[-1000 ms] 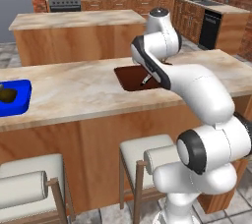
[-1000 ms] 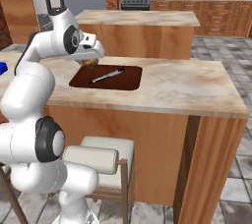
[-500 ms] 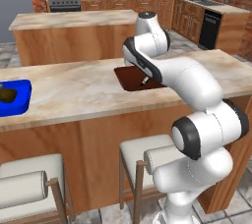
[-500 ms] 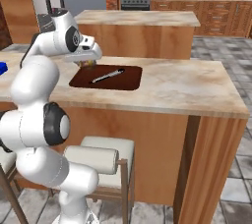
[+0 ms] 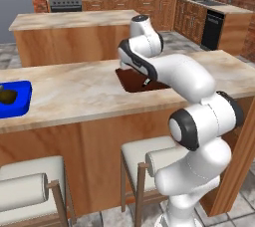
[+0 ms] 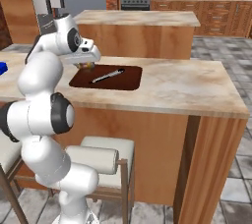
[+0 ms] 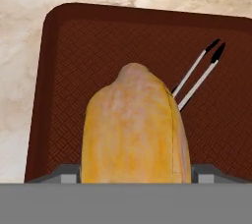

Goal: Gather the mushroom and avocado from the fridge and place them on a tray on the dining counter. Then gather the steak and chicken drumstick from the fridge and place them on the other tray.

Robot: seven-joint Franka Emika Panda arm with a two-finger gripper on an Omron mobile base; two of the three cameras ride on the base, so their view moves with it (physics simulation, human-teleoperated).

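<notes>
The chicken drumstick [image 7: 134, 129], likely light, firm and a little slippery, so best taken across its thick middle, is pinched in the gripper [image 6: 87, 63] just above the other tray [image 7: 103, 31], near metal tongs [image 7: 199, 73] in that tray.
</notes>
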